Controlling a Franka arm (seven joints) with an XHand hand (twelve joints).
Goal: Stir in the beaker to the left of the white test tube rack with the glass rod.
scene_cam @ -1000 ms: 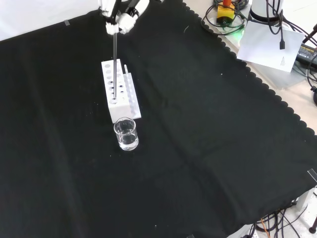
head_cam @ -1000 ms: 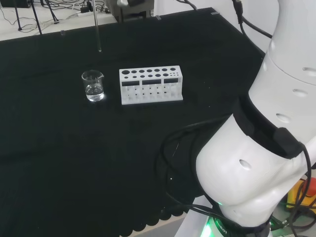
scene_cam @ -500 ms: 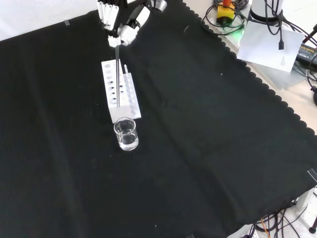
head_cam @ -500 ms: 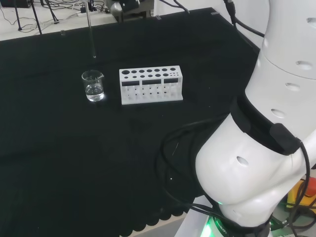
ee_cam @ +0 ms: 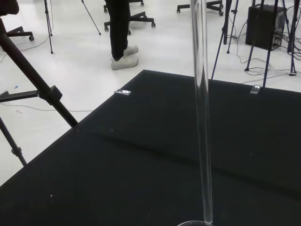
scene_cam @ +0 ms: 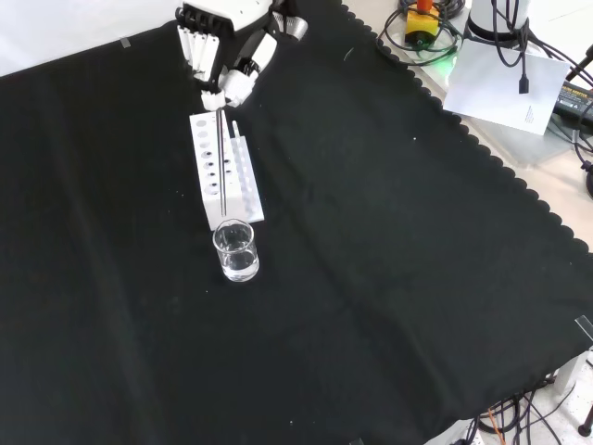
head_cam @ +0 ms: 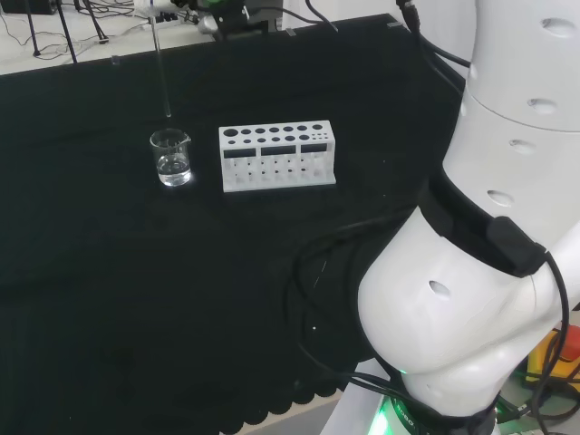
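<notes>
Head view, left to right. One glass rod (head_cam: 160, 68), a thin, clear, straight cylinder, hangs nearly upright over the black cloth (head_cam: 109, 272); its lower tip is just above and slightly left of the rim of the beaker (head_cam: 171, 157), not in it. The single beaker is a small, clear, round vessel with a pouring lip, holding a shallow layer of clear liquid. It stands just left of the one white test tube rack (head_cam: 277, 156), a rectangular block of matte white plastic with two rows of round holes in its top face and small openings along its near side; no tubes stand in it. At the right rise the smooth, glossy white links of the arm (head_cam: 489, 272), with black cables looped beside them.

Front view. The hand (scene_cam: 222, 46), black and white, enters at the far edge of the cloth; its fingers (scene_cam: 199, 44) point downward, and the rod (scene_cam: 222, 153) is pinched between a fingertip and the thumb. The rod crosses in front of the rack (scene_cam: 222, 176), and the beaker (scene_cam: 235, 251) stands at the rack's near end. The cloth has a scalloped hem along its right edge.

Wrist view. The rod (ee_cam: 201, 108) is close and transparent, and its tip meets the curved rim of the beaker (ee_cam: 195, 222) in the picture.
</notes>
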